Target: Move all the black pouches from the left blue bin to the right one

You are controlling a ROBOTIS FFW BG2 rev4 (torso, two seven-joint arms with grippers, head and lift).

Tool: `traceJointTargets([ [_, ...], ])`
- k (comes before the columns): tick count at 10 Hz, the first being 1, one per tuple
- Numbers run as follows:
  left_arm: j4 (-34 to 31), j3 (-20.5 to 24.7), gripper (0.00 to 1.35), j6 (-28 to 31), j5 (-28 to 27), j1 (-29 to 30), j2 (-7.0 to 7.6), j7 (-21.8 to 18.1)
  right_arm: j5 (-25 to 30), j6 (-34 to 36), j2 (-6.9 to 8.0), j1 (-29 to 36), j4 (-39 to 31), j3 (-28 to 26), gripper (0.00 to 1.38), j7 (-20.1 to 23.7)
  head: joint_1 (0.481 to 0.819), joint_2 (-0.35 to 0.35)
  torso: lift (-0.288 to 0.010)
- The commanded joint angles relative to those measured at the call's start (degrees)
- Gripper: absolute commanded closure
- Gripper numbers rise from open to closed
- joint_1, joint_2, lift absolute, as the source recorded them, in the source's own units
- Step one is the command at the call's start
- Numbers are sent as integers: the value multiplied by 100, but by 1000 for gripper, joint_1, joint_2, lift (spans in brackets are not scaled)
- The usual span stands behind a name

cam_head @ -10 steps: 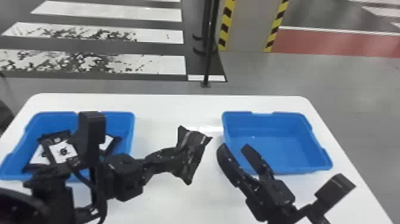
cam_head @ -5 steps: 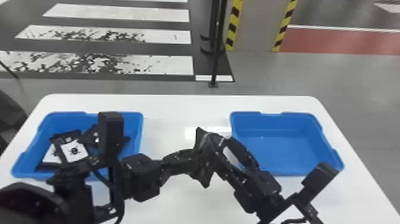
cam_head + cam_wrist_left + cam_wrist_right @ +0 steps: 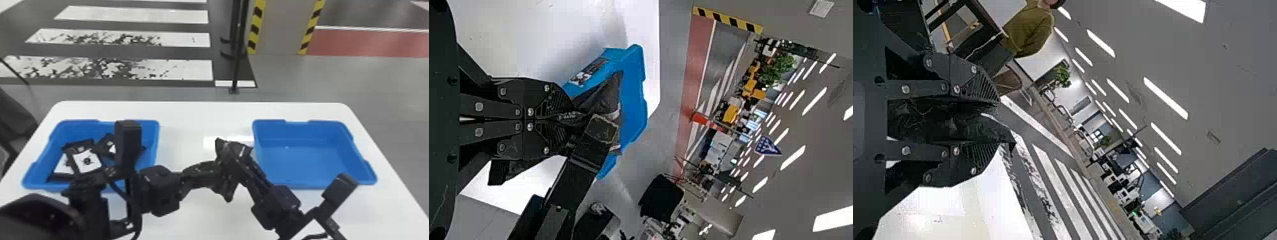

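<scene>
Between the bins in the head view, my left gripper (image 3: 214,172) is shut on a black pouch (image 3: 227,188). In the left wrist view its closed fingers, the left gripper (image 3: 571,120), pinch the pouch (image 3: 601,95). My right gripper (image 3: 237,159) overlaps that pouch from the other side. The right wrist view has the right gripper (image 3: 1003,122) nearly shut, the dark pouch (image 3: 960,125) lying in the gap between its fingers. Several black pouches with white panels (image 3: 86,160) lie in the left blue bin (image 3: 154,140). The right blue bin (image 3: 306,178) stands beyond the right gripper.
Both bins stand on a white table (image 3: 204,111). The left arm reaches across the front of the left bin, partly covering it. Behind the table stands a thin black pole (image 3: 237,63) on the floor.
The right gripper has moved left onto the held pouch, and its fingers have come closer together. The left gripper stays shut on the pouch. The head view has shifted slightly.
</scene>
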Motion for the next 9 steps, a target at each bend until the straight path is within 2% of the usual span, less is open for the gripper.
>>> traceJointTargets([
  [1,16,-4,1202,-2,21,0,3,5,-10,-77,4,-2,18,-18,1274,0,695,-63,-140],
  [2,16,-4,1191,-72,44,14,-6,22,-33,-91,4,-2,32,-18,1274,9,695,-65,-140],
  [3,171,-4,973,-382,215,70,-15,75,-67,-91,4,-2,32,-18,1274,9,695,-68,-140],
  [4,213,88,487,-396,261,127,-50,92,-102,-91,13,-16,32,-52,1274,9,695,-69,-140],
  [5,213,214,127,-410,261,239,-85,110,-79,-147,30,-86,60,-143,1274,0,695,-68,-140],
  [6,213,339,85,-466,261,366,-112,119,-79,-175,22,-213,173,-178,1274,0,695,-67,-140],
  [7,213,385,147,-565,307,422,-112,110,-79,-175,-5,-339,313,-212,1274,0,695,-65,-140],
  [9,157,488,160,-691,455,591,-120,110,-22,-175,-49,-592,581,-463,1274,-9,695,-63,-140],
])
